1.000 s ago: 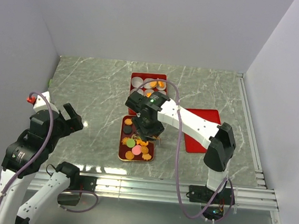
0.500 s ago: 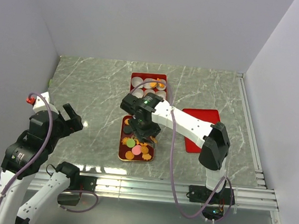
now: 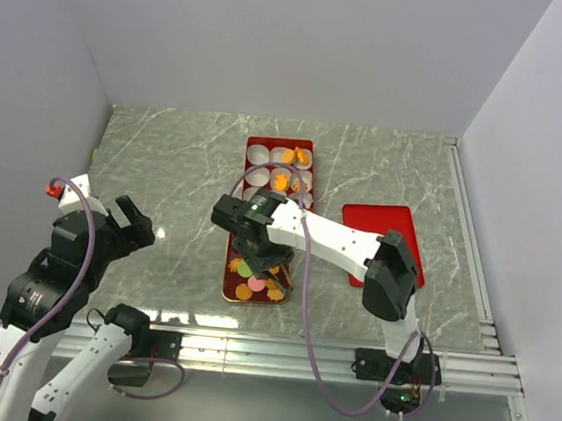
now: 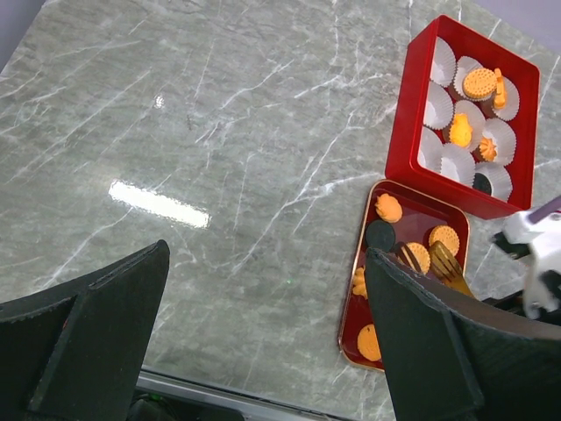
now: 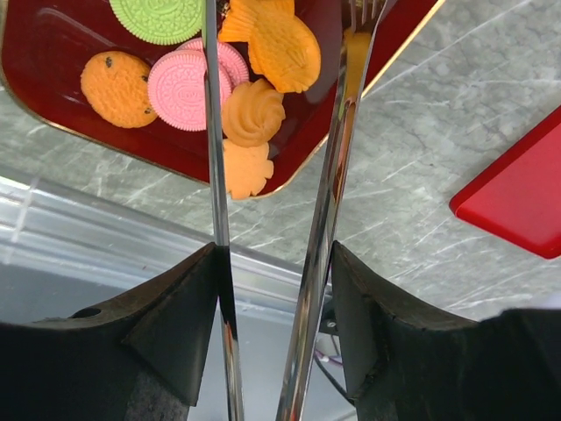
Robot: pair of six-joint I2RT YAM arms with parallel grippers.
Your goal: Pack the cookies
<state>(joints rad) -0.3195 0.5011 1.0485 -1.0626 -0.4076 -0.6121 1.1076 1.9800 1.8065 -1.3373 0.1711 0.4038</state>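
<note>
Picking: right pincer (image 5: 273,263) part-shut on tongs (image 5: 330,175), tips astride fish cookie (image 5: 282,51) (unpinched). Next: squeeze, lift to box (image 4: 419,114) beyond pincer. Left pincer (image 4: 267,263) wide, empty.

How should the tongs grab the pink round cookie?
Probably by its rim, from straight above: the pink round cookie lies flat in the red tray, so only its edges can be pinched. With orange cookies crowding both sides, slip the metal tongs in carefully.
</note>
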